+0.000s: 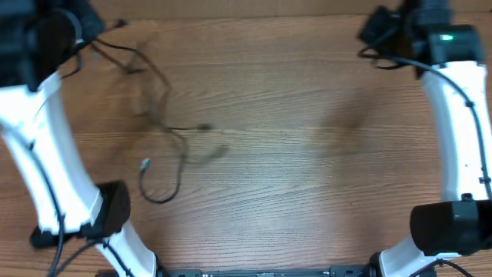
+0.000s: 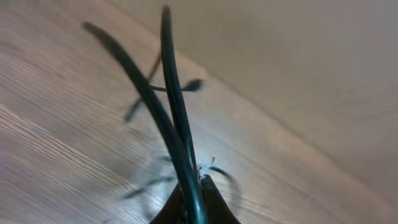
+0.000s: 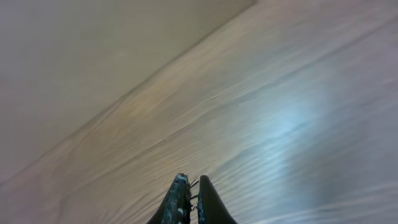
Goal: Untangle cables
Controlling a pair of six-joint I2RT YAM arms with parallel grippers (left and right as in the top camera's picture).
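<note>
The cables [image 1: 164, 115] are thin black cords. They run from the table's far left corner down to a loop [image 1: 160, 198] near the left arm's base. A small dark plug [image 1: 204, 128] and a silvery plug [image 1: 144, 163] dangle over the wood. My left gripper [image 1: 86, 35] is at the far left corner, shut on the cables. In the left wrist view two black strands [image 2: 169, 106] rise out of its closed jaws [image 2: 193, 190]. More cord hangs blurred over the table beyond them. My right gripper [image 3: 193, 182] hangs over bare wood at the far right, shut on nothing.
The wooden table [image 1: 307, 154] has its far edge close behind both grippers. The white left arm [image 1: 38, 154] and right arm [image 1: 461, 123] run along the two sides, and their dark bases stand at the front edge, in from the corners.
</note>
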